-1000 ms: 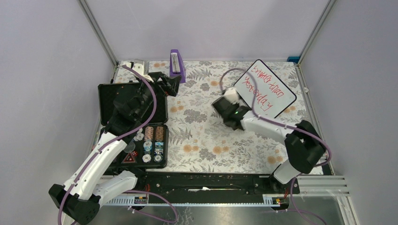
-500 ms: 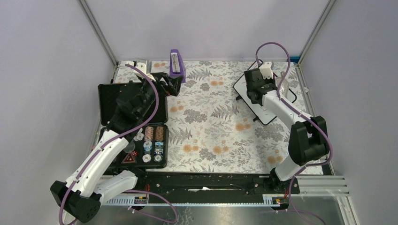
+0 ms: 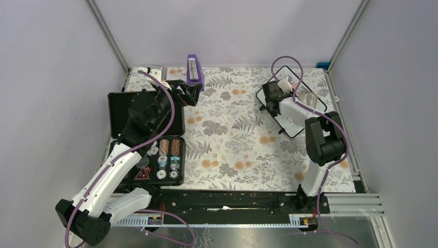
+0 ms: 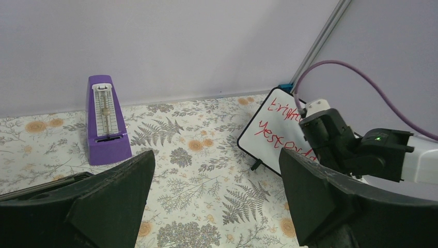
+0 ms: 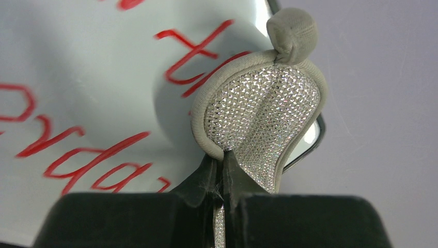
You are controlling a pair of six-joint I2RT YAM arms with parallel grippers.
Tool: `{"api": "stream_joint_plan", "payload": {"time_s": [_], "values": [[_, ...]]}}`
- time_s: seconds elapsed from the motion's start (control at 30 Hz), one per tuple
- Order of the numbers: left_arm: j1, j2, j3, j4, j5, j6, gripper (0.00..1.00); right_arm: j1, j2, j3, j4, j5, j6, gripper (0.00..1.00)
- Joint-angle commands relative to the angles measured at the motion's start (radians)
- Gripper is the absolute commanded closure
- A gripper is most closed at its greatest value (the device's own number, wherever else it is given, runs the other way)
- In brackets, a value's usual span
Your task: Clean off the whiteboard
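Whiteboard, upper right in the top view, slants toward lower right beneath right end effector, which pinches a silvery pad; left end effector, splayed, sits well apart at left.

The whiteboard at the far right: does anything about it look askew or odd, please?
Yes: the whiteboard lies diagonal to the table edges, red writing unerased. The silvery pad pinched in the right gripper is buckled, not flat.

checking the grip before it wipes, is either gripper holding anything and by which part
The right gripper pinches the silvery pad by its lower edge, in front of the whiteboard. The left gripper is open and holds nothing.
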Motion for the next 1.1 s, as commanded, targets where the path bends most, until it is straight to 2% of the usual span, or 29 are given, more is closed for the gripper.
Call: {"api": "stream_joint_plan", "payload": {"time_s": [0.0, 0.27, 0.47, 0.63, 0.77, 0.9, 1.07], "values": [[0.007, -0.001, 0.023, 0.026, -0.001, -0.009, 0.01, 0.08, 0.077, 0.009, -0.029, -0.059, 0.084, 1.0], [0.015, 0.005, 0.023, 0.025, 0.01, -0.014, 0.01, 0.188, 0.183, 0.031, -0.059, -0.175, 0.177, 1.0], [0.017, 0.009, 0.024, 0.027, 0.013, -0.015, 0.01, 0.204, 0.086, 0.036, -0.092, -0.238, 0.206, 1.0], [0.028, 0.012, 0.027, 0.027, 0.026, -0.026, 0.01, 0.196, -0.044, 0.056, -0.105, -0.071, 0.153, 1.0], [0.04, 0.014, 0.025, 0.029, 0.049, -0.036, 0.01, 0.116, -0.07, 0.077, -0.113, 0.004, 0.118, 1.0], [0.041, 0.013, 0.025, 0.03, 0.048, -0.036, 0.01, 0.047, -0.053, 0.054, -0.13, 0.076, 0.119, 1.0], [0.044, 0.014, 0.025, 0.032, 0.061, -0.042, 0.01, 0.04, 0.031, 0.011, -0.141, 0.1, 0.148, 1.0]]}}
